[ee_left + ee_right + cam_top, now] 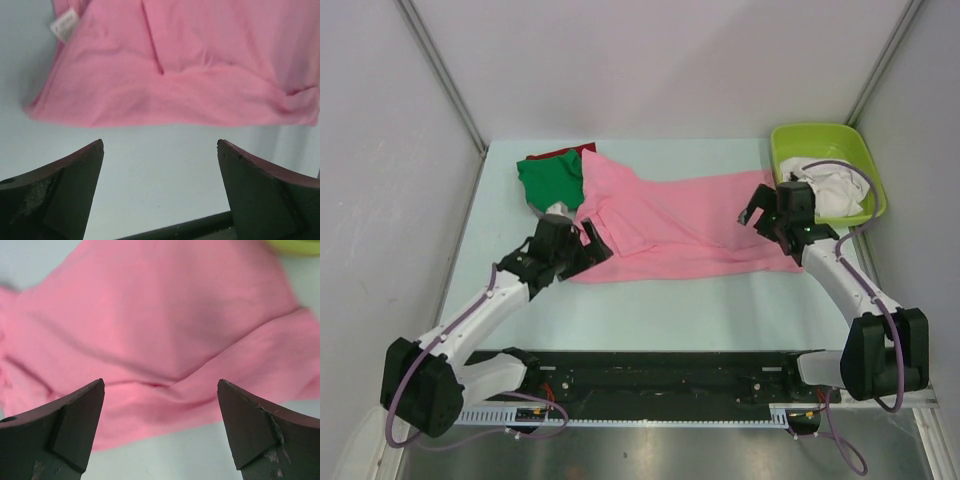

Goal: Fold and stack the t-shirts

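Overhead view: the pink t-shirt lies spread across the table, with a green t-shirt touching it at ten o'clock. The left gripper, jaws wide and empty, sits at its eight o'clock edge. The right gripper, likewise open, is at three o'clock.

Left wrist view: the pink edge lies just ahead, with the neck label at eleven o'clock.

Right wrist view: rumpled pink cloth lies ahead. A clean fold likely needs both grippers to pinch matching edges evenly.

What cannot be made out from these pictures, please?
Red t-shirt: top view, mostly hidden under the green t-shirt.
White t-shirts in the tub: top view, bunched; count unclear.
Neck label: left wrist view, print blurred.
Pink t-shirt: both wrist views, cut off by frame edges.
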Action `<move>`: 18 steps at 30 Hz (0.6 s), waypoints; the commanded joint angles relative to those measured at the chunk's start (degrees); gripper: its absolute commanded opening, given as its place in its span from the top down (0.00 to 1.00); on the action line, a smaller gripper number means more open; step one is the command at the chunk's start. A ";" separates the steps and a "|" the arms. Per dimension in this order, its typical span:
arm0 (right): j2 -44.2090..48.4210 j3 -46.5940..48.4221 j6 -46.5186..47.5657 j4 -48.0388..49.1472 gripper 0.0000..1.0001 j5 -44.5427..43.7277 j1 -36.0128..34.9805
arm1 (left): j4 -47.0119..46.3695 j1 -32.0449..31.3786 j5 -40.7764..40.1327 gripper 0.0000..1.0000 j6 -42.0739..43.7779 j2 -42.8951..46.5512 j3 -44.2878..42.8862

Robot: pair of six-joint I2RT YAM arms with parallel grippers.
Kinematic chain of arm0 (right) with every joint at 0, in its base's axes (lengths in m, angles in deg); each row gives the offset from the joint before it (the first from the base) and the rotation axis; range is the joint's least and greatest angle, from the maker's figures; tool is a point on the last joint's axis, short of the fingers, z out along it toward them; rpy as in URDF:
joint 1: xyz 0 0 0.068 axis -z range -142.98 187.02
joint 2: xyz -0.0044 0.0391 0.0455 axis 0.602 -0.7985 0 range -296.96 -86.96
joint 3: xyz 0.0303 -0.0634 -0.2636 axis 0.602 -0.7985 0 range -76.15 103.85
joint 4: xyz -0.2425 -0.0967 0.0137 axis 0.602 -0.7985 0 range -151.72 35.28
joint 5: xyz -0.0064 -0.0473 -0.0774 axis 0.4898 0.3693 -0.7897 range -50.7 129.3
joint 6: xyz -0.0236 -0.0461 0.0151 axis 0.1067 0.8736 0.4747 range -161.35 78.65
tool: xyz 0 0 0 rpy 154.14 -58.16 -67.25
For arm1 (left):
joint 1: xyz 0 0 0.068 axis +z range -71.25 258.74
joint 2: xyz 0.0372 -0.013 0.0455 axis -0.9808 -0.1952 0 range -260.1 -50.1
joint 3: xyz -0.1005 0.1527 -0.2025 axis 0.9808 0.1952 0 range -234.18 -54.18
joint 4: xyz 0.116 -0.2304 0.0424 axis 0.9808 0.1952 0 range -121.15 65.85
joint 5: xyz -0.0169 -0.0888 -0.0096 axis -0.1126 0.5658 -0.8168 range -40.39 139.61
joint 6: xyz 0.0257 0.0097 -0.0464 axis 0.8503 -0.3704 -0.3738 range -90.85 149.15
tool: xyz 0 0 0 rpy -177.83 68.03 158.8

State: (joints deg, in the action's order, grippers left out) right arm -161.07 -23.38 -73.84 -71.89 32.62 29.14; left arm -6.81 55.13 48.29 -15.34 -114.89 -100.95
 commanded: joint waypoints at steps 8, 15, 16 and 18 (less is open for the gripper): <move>-17.36 15.29 13.05 3.82 0.02 15.56 -24.69 | -9.91 -3.89 -8.95 0.00 -14.30 8.45 19.59; -28.10 30.35 26.32 -9.79 0.02 3.35 -33.33 | -26.23 -2.84 -5.12 0.00 -9.57 10.65 20.48; -28.63 31.41 27.73 -10.86 0.02 0.03 -34.12 | -27.40 -2.66 -4.31 0.00 -9.48 10.65 20.48; -29.69 33.00 32.39 -13.31 0.02 -3.32 -36.84 | -30.90 -1.44 -1.69 0.00 -9.48 10.74 21.01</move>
State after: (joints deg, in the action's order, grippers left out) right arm -189.35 4.53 -52.25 -77.55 39.09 -4.46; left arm -24.95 52.00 42.50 -25.87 -105.32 -79.90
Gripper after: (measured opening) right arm 0.980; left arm 0.996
